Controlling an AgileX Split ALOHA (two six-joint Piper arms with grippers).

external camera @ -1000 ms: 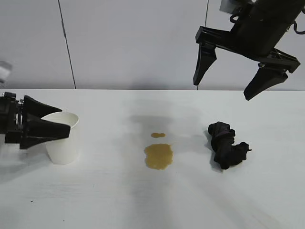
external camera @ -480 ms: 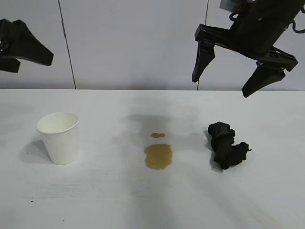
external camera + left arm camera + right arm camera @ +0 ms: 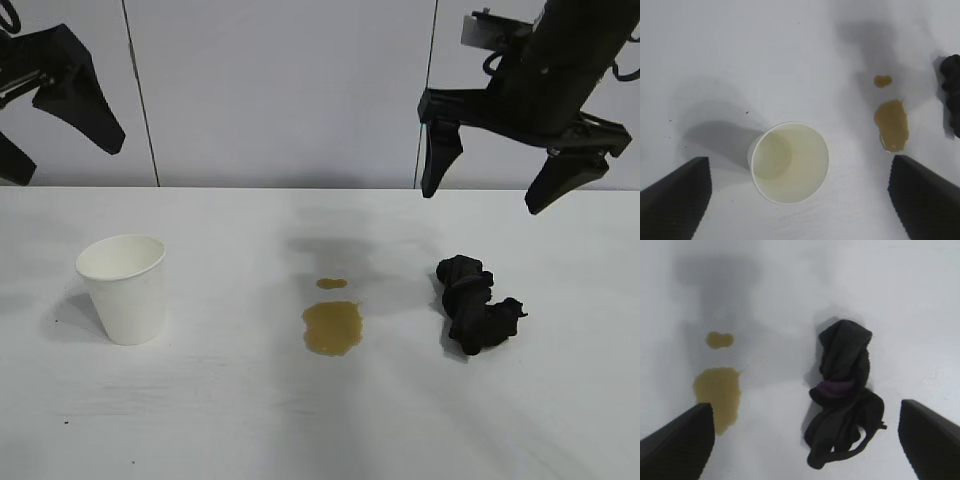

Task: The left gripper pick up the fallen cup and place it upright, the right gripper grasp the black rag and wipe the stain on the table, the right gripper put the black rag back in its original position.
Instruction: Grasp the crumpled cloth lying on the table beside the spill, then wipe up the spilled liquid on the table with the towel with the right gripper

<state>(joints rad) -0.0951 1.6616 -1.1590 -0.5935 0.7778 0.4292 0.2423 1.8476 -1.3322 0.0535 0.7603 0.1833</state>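
The white paper cup stands upright on the table at the left, mouth up in the left wrist view. My left gripper is open and empty, high above the cup at the far left; its fingers flank the cup from above. The yellowish-brown stain lies mid-table with a smaller spot behind it. The black rag lies right of the stain. My right gripper is open, hanging high above the rag, with the stain to one side.
A grey panelled wall stands behind the table. The rag's edge also shows in the left wrist view. Bare tabletop lies in front of the cup, stain and rag.
My left gripper moved away from the upright cup and rose to the upper left. My right gripper levelled out and dropped slightly above the rag.
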